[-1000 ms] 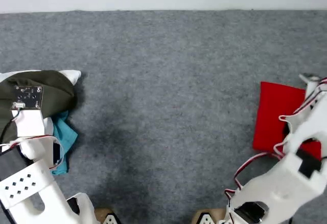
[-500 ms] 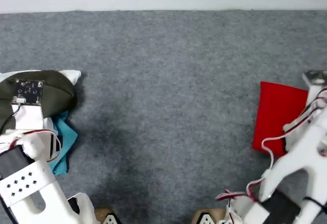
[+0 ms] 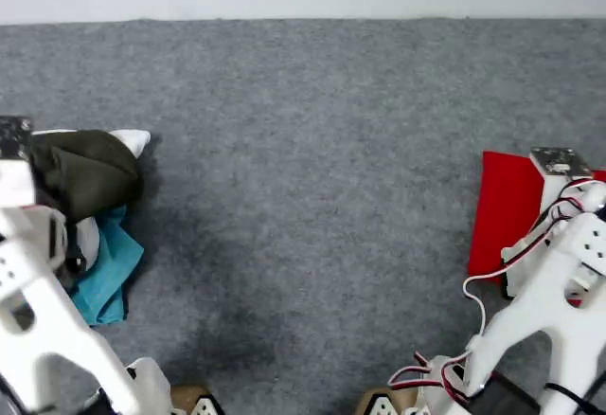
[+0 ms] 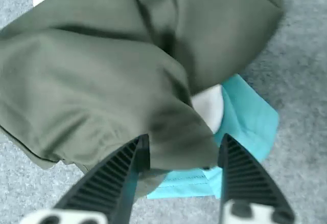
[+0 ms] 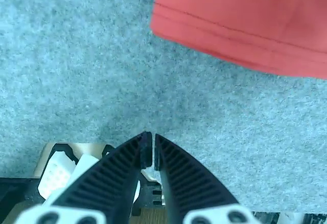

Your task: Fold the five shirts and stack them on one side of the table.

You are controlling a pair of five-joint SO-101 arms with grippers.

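Shirts in two places. Left claw [image 4: 184,142] spread wide, fingers astride edge of crumpled olive shirt [image 4: 102,65], gripping nothing; teal shirt [image 4: 250,127] and white shirt [image 4: 209,109] lie under it. Left arm stretched along left side of bench [image 3: 312,150]. Right claw [image 5: 149,137] clenched, empty, pointing down at grey bench just beside folded red shirt [image 5: 245,19]; right arm bent above that shirt.

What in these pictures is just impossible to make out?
High view: the red shirt runs under the right arm; its full shape is hidden.
High view: the left arm covers part of the pile of olive shirt, teal shirt and white cloth; the count is unclear.
Left wrist view: the olive shirt is blurred and covers most of the teal shirt.
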